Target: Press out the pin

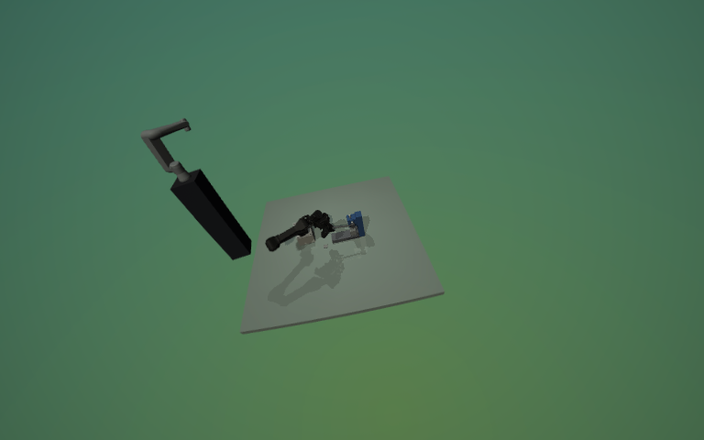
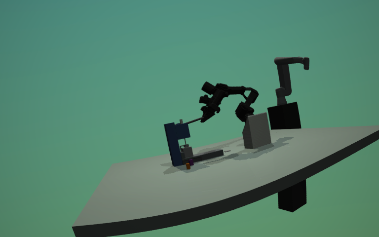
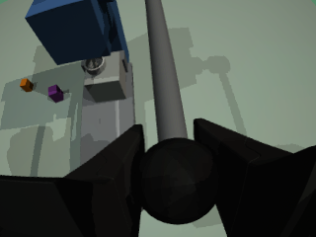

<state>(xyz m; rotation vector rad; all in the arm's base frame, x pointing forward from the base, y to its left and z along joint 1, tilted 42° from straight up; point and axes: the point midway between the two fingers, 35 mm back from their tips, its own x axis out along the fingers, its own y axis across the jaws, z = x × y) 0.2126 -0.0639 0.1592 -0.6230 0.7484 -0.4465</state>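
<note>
1 blue press (image 1: 358,223) on the tabletop (image 1: 394,275).

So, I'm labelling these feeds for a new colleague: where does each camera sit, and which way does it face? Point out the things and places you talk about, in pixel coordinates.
Top: high overhead, facing down at a slant on the table (image 1: 404,275) (image 2: 133,189); the whole arm shows.
Exterior: off beside the table, facing across it; arm and gripper (image 1: 326,230) (image 2: 203,120) (image 3: 169,130) show.
Wrist: on the arm, facing out past its fingers, shut on the lever's black ball (image 3: 179,182), toward the press.
Top and exterior share the second arm (image 1: 158,148) (image 2: 284,75).
</note>
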